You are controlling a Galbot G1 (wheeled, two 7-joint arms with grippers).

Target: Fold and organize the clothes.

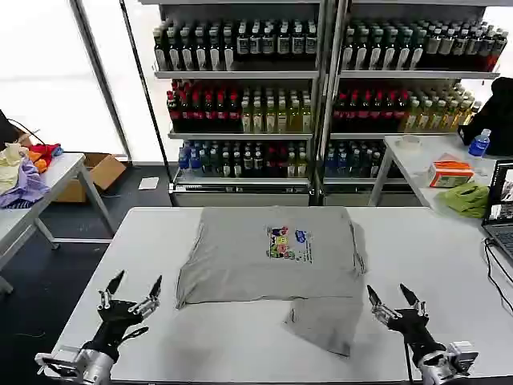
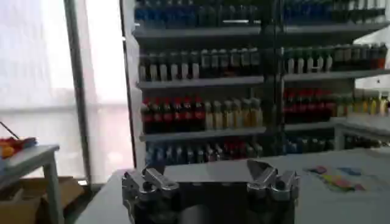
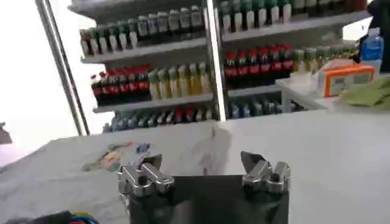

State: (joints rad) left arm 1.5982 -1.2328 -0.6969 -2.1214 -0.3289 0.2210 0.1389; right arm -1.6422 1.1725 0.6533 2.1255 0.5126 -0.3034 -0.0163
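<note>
Grey shirt (image 1: 268, 253) lies flat on the white table (image 1: 433, 249), chest print (image 1: 286, 242) facing up, collar end toward the table's right side. One folded flap of it trails off its near right corner toward the table's front edge.

Left gripper (image 1: 131, 292) hovers over the table's near-left part, just off the shirt's near left corner, fingers spread wide, holding nothing, touching nothing. Left wrist view: same gripper (image 2: 210, 176), both fingers wide apart, bare tabletop between.

Right gripper (image 1: 393, 298) sits close beside the trailing flap, on its right, jaws wide, empty, clear of the cloth. Right wrist view: gripper (image 3: 204, 165) spread wide, print (image 3: 116, 157) beyond it.
</note>
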